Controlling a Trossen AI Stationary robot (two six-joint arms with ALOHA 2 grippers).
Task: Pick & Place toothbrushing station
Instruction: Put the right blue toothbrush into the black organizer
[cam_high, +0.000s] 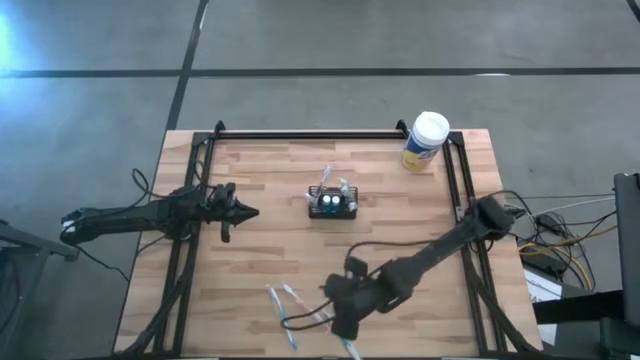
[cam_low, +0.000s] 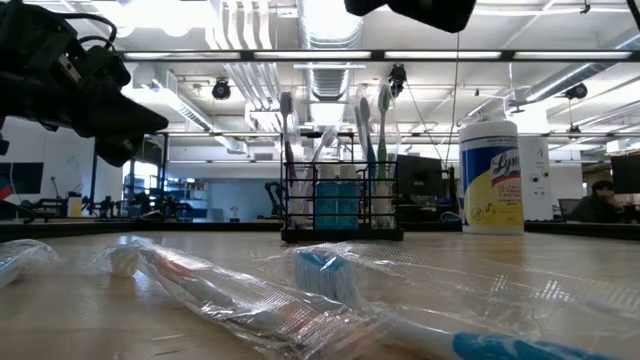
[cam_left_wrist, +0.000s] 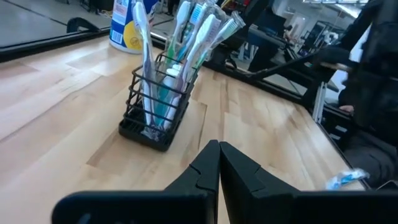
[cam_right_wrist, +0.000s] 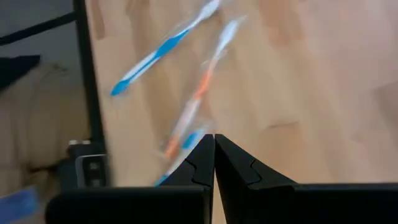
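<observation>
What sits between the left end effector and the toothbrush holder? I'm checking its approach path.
Nothing: in the high view only bare wood separates the left end effector, fingers shut, from the toothbrushing station. The left wrist view agrees.

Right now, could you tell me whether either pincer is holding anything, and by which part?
Nothing is held: the left pincer and the right pincer are both shut and empty.

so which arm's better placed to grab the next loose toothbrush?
Right, probably. The right gripper, fingers shut, hovers directly over the wrapped toothbrushes at the table's near edge. The left gripper, also shut, sits mid-table facing the toothbrushing station, farther off.
</observation>
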